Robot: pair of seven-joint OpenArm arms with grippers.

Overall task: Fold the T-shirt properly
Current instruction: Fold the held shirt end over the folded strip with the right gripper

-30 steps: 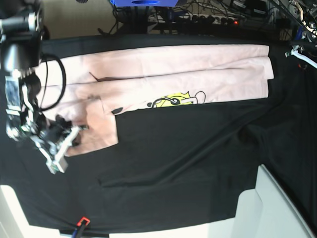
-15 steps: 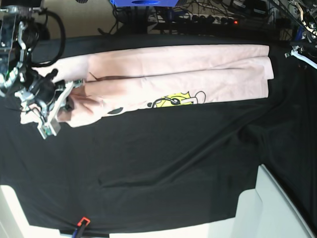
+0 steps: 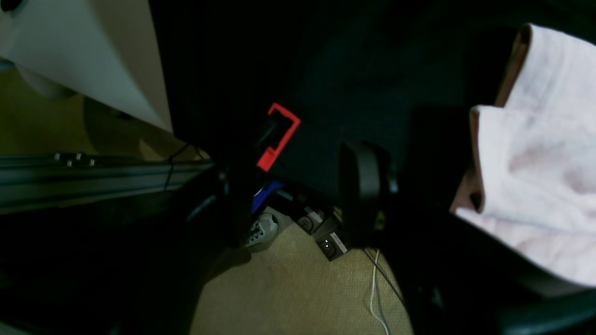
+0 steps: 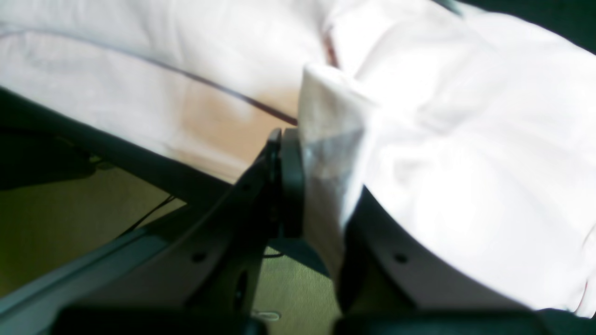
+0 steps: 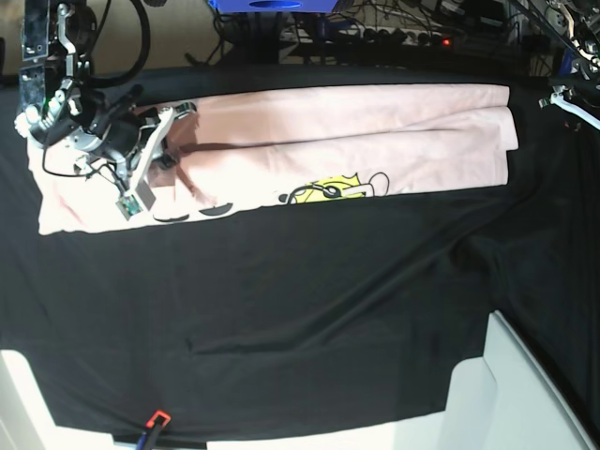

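The pale pink T-shirt (image 5: 356, 141) lies as a long folded band along the far side of the black table cloth (image 5: 328, 309). A yellow cartoon print (image 5: 333, 187) peeks out at its front edge. My right gripper (image 5: 145, 164) is over the shirt's left end. In the right wrist view, the right gripper (image 4: 321, 186) is shut on a fold of the T-shirt (image 4: 442, 163). In the left wrist view, my left gripper (image 3: 298, 163) stands open and empty beside the table edge. The T-shirt's (image 3: 535, 163) other end lies just to its right.
A white panel (image 5: 525, 394) covers the front right corner. A small red-framed tool (image 5: 157, 419) sits at the front edge, and the same red tool (image 3: 279, 135) shows in the left wrist view. Cables and a power strip (image 5: 394, 33) run behind the table.
My right gripper has moved from the front left toward the far side and a little to the right, drawing the pinched pink flap back over the shirt's left end. The shirt's right end has not moved.
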